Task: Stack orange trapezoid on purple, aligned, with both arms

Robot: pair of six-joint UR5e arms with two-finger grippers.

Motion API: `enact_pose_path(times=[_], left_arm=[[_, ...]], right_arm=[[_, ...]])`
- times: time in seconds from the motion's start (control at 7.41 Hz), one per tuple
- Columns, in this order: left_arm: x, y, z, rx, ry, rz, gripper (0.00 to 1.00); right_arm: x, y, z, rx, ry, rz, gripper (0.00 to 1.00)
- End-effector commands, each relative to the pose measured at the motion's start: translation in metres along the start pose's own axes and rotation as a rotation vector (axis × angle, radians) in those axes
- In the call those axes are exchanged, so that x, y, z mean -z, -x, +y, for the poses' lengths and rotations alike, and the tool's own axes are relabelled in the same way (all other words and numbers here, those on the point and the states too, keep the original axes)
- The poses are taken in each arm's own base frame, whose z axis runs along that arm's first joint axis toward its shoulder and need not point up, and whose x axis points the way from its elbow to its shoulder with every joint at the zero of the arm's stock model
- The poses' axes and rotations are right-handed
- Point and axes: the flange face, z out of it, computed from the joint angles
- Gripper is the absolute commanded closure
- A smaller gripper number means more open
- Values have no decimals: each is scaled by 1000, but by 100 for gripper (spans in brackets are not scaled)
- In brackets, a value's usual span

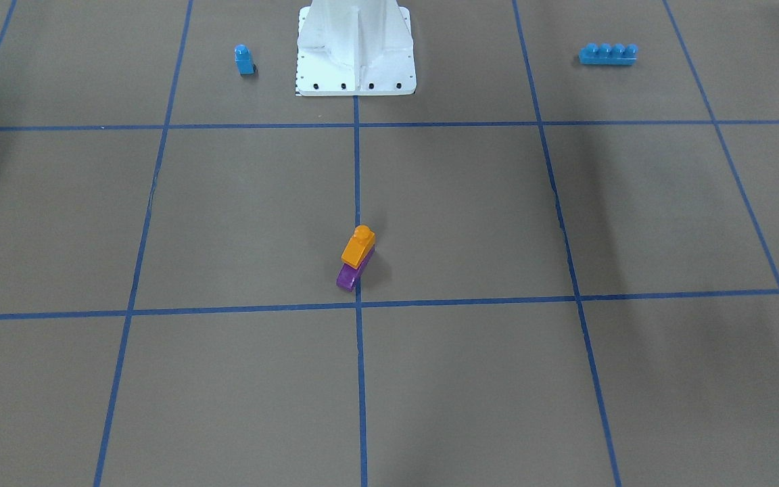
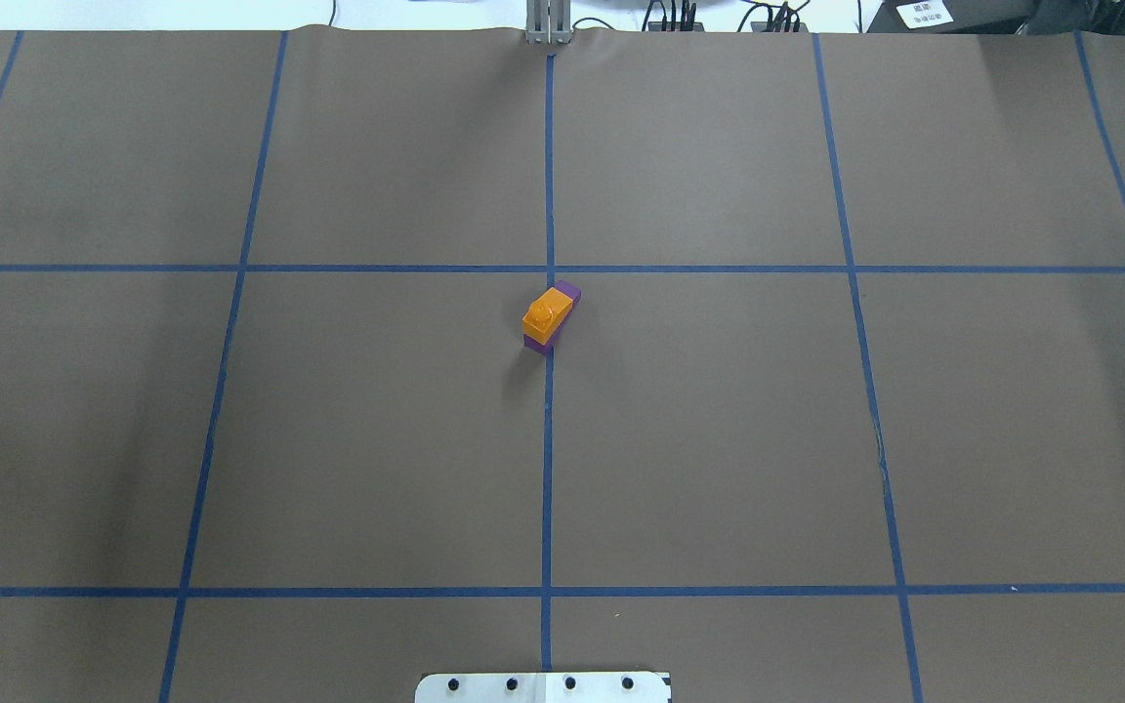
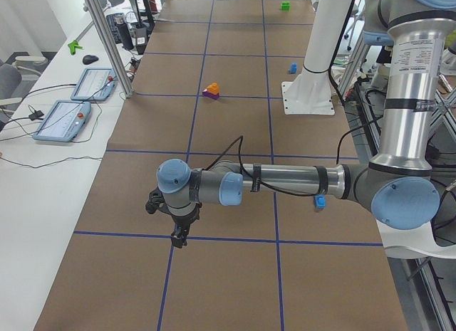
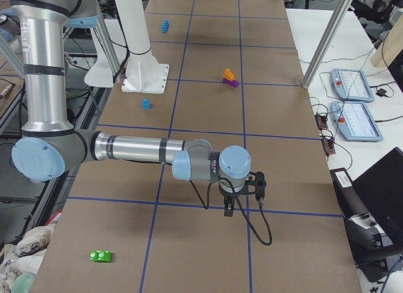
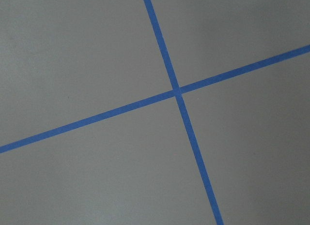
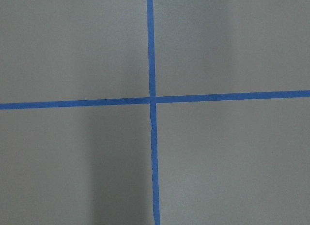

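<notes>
Orange sits on purple. The orange trapezoid (image 1: 358, 246) rests on the purple (image 1: 349, 274) brick, straight out from my white pedestal (image 1: 356, 61) and well apart from it, on the centre tape line (image 1: 357, 169).

I judge the stacking step done, and what remains is checking alignment. A purple end shows past the orange on the side away from the pedestal, though the sloped faces may account for that. If it is off, the next move calls for one gripper to steady the purple while the other squares the orange.

The two views from above show the stack but neither arm. Only the side views catch my left gripper (image 3: 178, 235) and right gripper (image 4: 228, 208). Each is well above the table and far from the pedestal. Whether their jaws are parted or closed I cannot tell. My wrist cameras show only crossed tape, with no fingers in sight.
</notes>
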Motion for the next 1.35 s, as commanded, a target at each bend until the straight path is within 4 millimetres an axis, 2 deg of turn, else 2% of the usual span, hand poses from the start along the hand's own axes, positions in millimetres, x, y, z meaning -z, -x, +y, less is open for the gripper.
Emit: enact_pose_path(times=[0.0,0.67,0.81,0.94,1.21], left_arm=[[0,0,1,1,1,0,0],[0,0,0,17,3,1,0],[1,-1,-3,67,3,-2,0],[4,-3,-7,188,-8,-3,0],[4,-3,-6,202,-7,-3,0]], right_arm=[[1,0,1,3,-3,0,0],[2,2,0,7,-8,1,0],[2,2,1,5,-7,1,0],[2,2,1,6,-7,1,0],[4,4,0,8,-10,1,0]])
